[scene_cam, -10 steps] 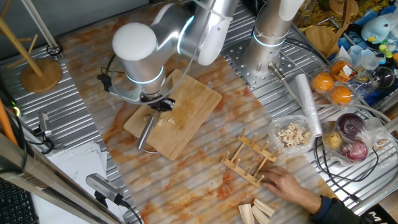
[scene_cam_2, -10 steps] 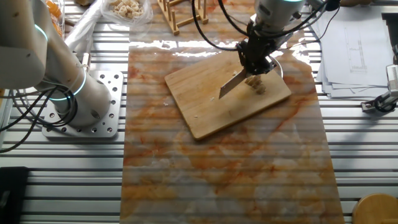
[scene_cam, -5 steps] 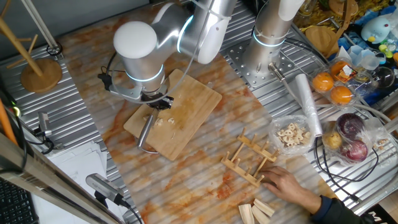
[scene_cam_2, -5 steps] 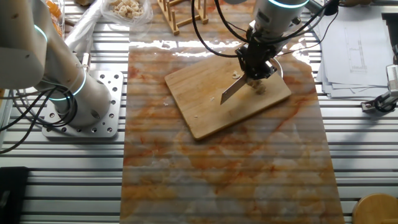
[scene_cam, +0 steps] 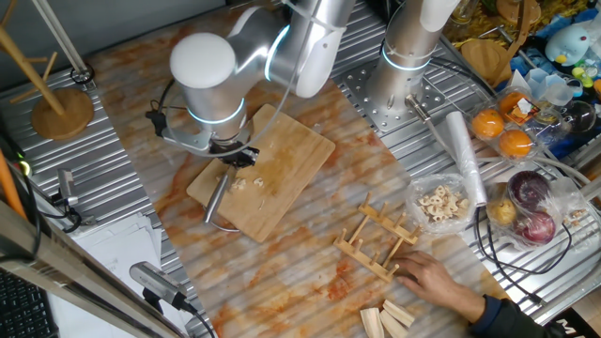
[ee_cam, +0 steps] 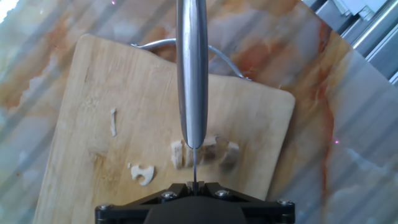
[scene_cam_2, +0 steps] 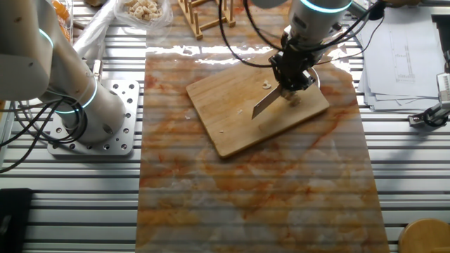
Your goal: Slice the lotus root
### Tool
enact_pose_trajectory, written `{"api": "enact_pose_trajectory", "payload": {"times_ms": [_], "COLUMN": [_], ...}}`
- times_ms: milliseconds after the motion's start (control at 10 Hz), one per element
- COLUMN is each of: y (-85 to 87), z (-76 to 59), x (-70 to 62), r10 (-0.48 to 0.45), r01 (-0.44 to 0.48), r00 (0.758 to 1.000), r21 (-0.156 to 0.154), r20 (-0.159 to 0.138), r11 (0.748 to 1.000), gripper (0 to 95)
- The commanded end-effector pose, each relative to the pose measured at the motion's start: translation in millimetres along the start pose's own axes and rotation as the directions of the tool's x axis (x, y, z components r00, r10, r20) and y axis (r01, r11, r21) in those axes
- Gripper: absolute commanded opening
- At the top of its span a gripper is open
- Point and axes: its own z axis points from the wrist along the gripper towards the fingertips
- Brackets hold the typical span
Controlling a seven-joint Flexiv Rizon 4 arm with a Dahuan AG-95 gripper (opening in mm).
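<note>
The lotus root [ee_cam: 202, 152] lies on the cutting board [ee_cam: 87, 112], directly under the knife [ee_cam: 191, 68]. The fingers [scene_cam_2: 292, 74] are closed on the knife, just above the root. A thin slice [ee_cam: 142, 174] lies left of it. The board rests on an orange-marbled worktop [scene_cam_2: 260, 197] between ribbed metal panels. In the hand view the root's long axis runs left to right, crosswise to the blade.
</note>
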Motion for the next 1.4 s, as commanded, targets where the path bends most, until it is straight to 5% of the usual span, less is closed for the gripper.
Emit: {"api": "enact_pose_trajectory", "payload": {"times_ms": [100, 700, 1400], "y": [-0.6, 2.4, 1.6], "z": [1.0, 3.8, 9.9], "x": [-0.9, -15.8, -17.1], "r10": [0.008, 0.032, 0.04], "r01": [-0.008, -0.032, -0.04], "r00": [1.0, 0.999, 0.999], "r21": [0.002, 0.001, 0.009], "r20": [0.007, 0.006, 0.001], "r11": [1.0, 0.999, 0.999], "gripper": [0.0, 0.0, 0.0]}}
